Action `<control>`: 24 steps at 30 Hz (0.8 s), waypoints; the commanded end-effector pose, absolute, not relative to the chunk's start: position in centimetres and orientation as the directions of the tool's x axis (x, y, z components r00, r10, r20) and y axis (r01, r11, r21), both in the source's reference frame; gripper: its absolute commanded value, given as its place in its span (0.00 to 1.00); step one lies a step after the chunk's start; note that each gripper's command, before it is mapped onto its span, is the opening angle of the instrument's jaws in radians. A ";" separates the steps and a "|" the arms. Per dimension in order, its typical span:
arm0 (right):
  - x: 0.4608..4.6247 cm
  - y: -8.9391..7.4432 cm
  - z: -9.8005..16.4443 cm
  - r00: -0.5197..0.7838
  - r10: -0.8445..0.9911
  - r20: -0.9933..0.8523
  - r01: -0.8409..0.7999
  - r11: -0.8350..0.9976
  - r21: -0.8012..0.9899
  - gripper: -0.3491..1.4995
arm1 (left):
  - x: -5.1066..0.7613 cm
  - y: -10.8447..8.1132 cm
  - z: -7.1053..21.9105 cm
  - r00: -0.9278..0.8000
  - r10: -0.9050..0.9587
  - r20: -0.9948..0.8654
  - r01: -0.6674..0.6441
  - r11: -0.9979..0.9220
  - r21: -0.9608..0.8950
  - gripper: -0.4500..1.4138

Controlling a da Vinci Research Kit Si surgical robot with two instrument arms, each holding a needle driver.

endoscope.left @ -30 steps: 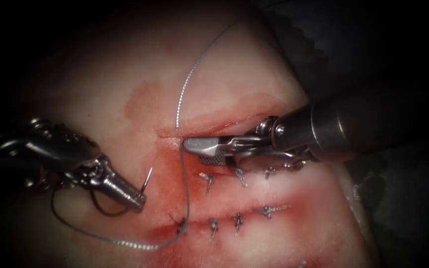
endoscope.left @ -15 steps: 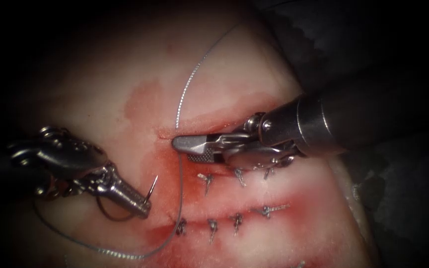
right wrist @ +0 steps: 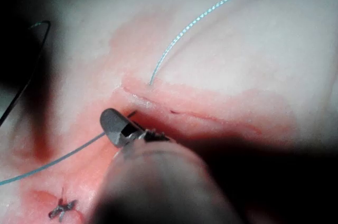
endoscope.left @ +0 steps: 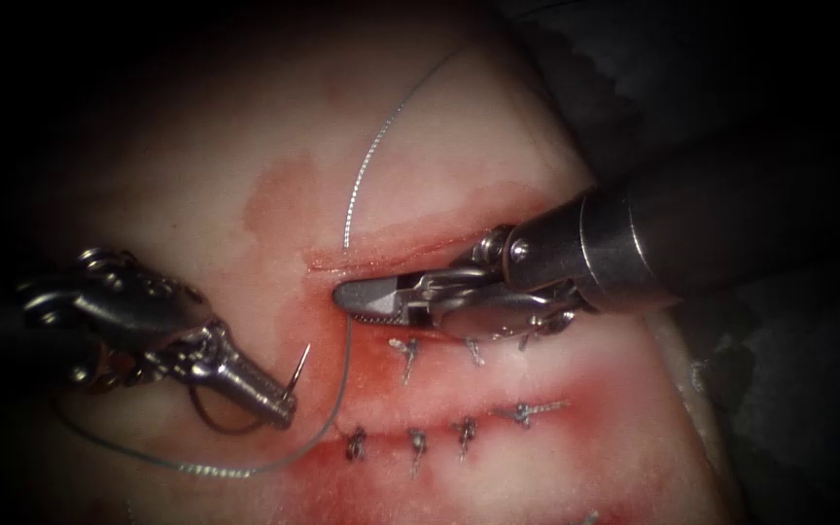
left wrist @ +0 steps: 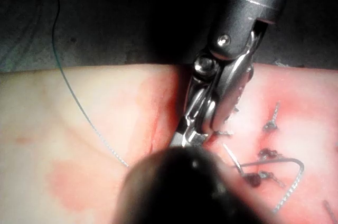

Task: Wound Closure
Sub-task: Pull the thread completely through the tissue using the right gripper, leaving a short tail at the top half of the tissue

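Note:
My left tool (endoscope.left: 282, 406) sits left of the cut (endoscope.left: 410, 255), shut on the curved needle (endoscope.left: 300, 365) a short way behind its point. The point sticks up free of the tissue (endoscope.left: 196, 175). My right tool (endoscope.left: 342, 295) lies along the cut with its tip at the cut's left end. It is shut on the thread (endoscope.left: 362, 180) where the thread leaves the tissue. From there the thread drops, loops low to the left and runs back towards the left tool. In the right wrist view the right tool (right wrist: 108, 123) has the thread (right wrist: 63, 155) entering it.
Two rows of finished stitches (endoscope.left: 464, 433) with short cut ends lie below the right tool. Red fluid (endoscope.left: 332, 350) stains the tissue around the cut. Dark cloth (endoscope.left: 692, 87) borders the tissue at the upper right.
My right tool slid left along the cut and its jaws closed from slightly open onto the thread. My left tool shifted right with the needle. The low thread loop moved left and flattened.

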State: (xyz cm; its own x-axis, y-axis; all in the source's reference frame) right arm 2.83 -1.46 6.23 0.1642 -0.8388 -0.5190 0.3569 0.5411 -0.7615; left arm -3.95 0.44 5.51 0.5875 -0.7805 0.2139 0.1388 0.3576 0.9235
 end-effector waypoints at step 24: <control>2.03 -1.5 6.2 0.210 -0.890 -0.406 0.381 0.457 -0.804 0.00 | -4.01 0.6 5.7 0.548 -0.819 0.168 0.201 0.324 0.924 0.00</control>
State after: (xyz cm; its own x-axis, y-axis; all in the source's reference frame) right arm 1.97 -1.44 6.10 0.2164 -0.8936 -0.3934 0.3805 0.4482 -0.8089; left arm -3.93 0.60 5.68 0.5423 -0.8255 0.1565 0.2097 0.3133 0.9262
